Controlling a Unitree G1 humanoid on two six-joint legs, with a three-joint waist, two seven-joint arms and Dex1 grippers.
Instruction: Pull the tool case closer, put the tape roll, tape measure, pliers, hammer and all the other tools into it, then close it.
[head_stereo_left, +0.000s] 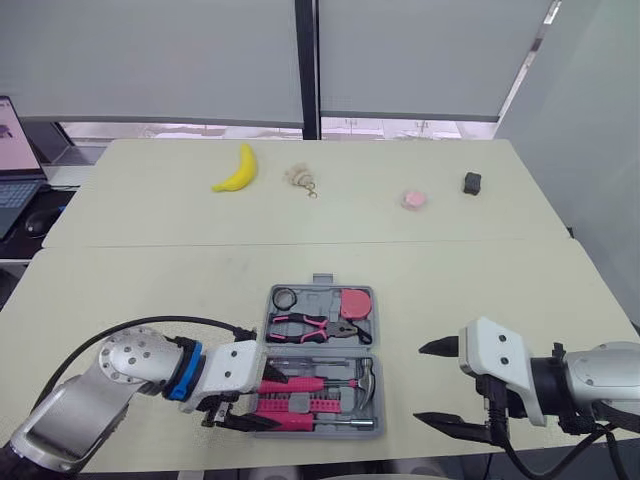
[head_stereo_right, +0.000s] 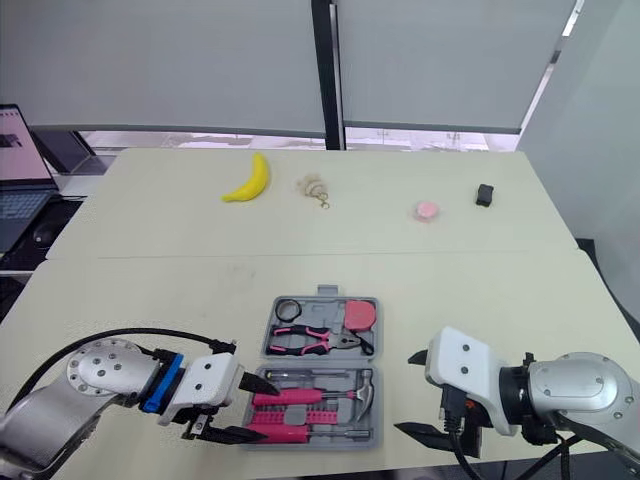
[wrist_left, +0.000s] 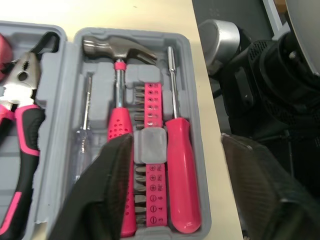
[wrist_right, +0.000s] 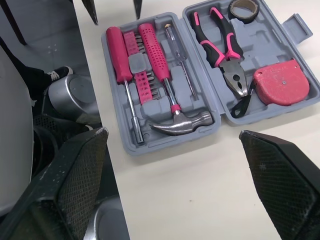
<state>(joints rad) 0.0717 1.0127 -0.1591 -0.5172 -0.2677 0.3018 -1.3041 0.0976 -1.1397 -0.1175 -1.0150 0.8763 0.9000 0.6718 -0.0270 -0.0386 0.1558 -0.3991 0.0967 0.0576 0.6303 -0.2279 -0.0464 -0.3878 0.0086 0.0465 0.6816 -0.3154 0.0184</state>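
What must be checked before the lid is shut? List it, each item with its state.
1. Tape roll, tape measure and pliers seated in the tool case: ok.
2. Hammer and screwdriver seated: ok.
3. Left gripper clear of the case: not ok, it hangs open over the near half.
4. Right gripper clear: ok, open, beside the case.
5. Case near the table edge: ok.
6. Latch condition: cannot tell.
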